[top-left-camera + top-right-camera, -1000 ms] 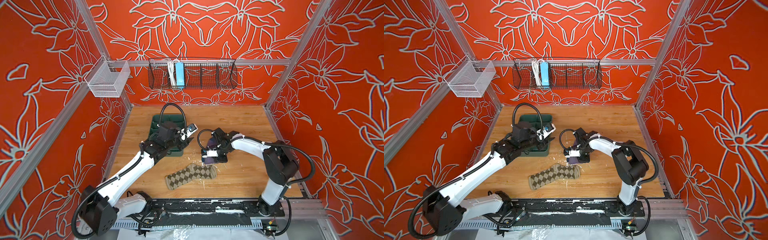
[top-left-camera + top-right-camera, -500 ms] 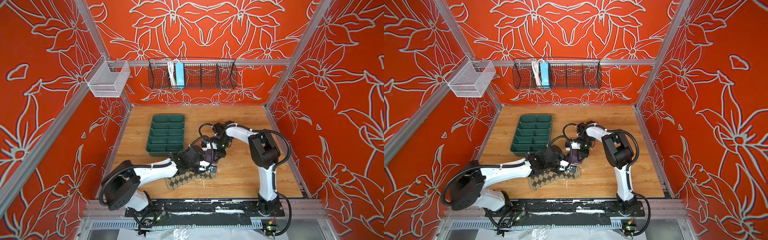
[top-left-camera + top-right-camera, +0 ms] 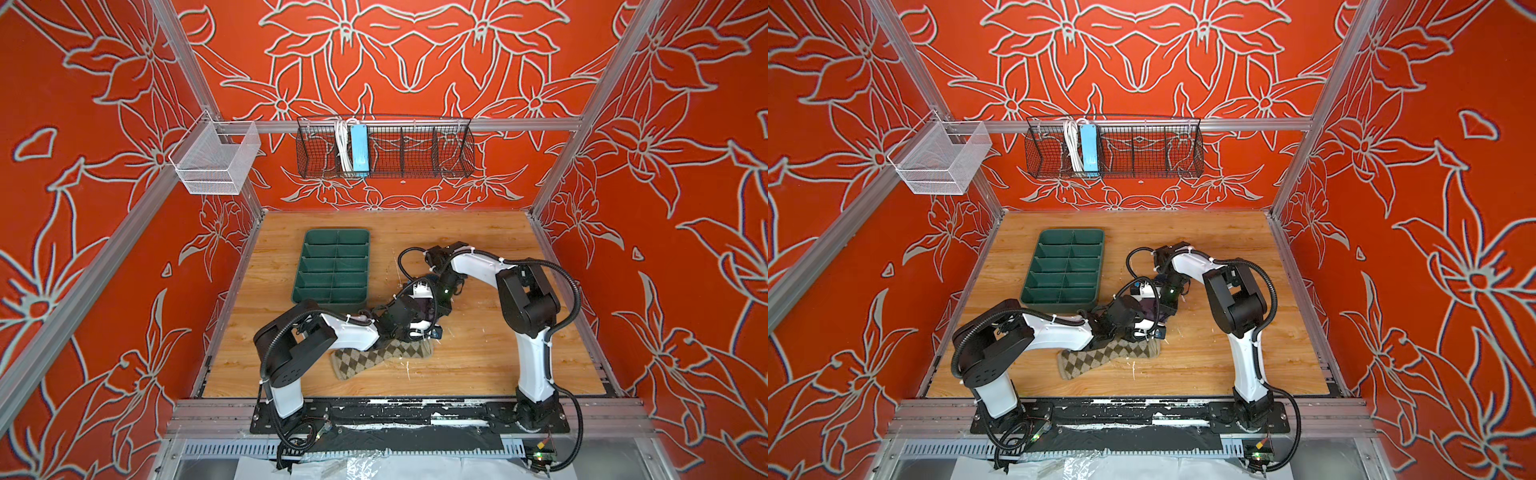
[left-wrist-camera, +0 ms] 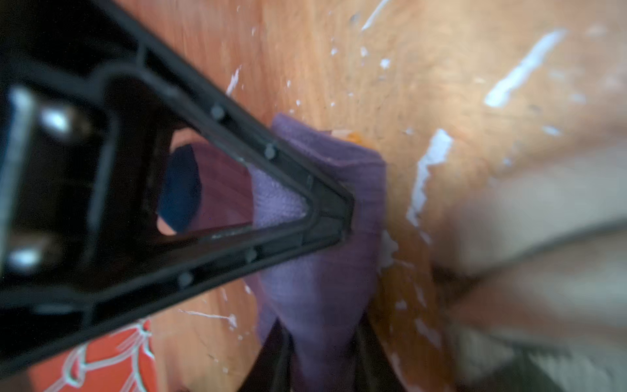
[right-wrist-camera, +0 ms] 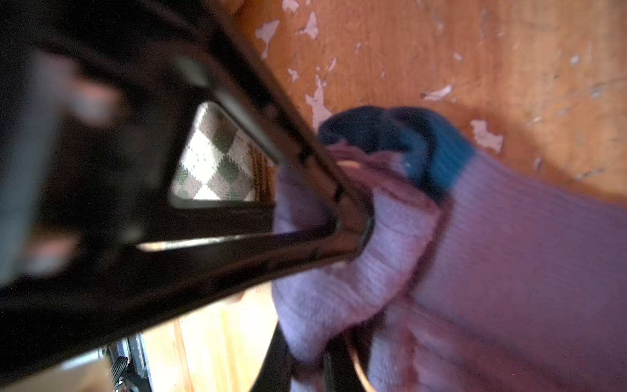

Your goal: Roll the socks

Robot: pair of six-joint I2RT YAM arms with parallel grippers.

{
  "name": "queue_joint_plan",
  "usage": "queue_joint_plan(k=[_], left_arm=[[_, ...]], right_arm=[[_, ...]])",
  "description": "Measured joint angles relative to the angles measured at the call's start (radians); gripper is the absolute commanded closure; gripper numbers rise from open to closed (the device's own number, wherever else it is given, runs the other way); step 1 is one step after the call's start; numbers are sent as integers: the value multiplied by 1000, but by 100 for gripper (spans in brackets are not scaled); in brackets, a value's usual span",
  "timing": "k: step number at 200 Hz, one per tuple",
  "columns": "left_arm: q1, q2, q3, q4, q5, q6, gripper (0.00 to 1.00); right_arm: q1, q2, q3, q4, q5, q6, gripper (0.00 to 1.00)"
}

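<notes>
The purple sock (image 3: 427,308) (image 3: 1149,309), navy at the toe, hangs bunched between both grippers at mid-table. My left gripper (image 4: 320,339) is shut on a fold of this purple sock (image 4: 325,292); in both top views the left gripper (image 3: 422,322) (image 3: 1144,324) reaches in from the left. My right gripper (image 5: 305,349) is shut on another part of the purple sock (image 5: 509,254) and comes down from behind (image 3: 438,297) (image 3: 1165,297). The argyle sock (image 3: 374,358) (image 3: 1100,357) (image 5: 217,163) lies flat on the wood just in front, partly under my left wrist.
A dark green divided tray (image 3: 328,300) (image 3: 1059,302) sits left of the grippers, close behind my left forearm. A black wire basket (image 3: 384,145) hangs on the back rail and a white mesh basket (image 3: 216,160) on the left rail. The wooden floor (image 3: 478,357) is scuffed with white flecks.
My left arm swung down from over the green tray to the purple sock and its jaws closed on the fabric. My right gripper kept its hold and shifted slightly back.
</notes>
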Motion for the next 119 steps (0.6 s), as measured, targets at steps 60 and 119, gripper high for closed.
queue_joint_plan(k=[60, 119], left_arm=[[2, -2, 14, -28, -13, -42, 100], [60, -14, 176, -380, 67, -116, 100]], right_arm=[[-35, -109, -125, 145, -7, 43, 76], [-164, -346, -266, 291, -27, 127, 69]])
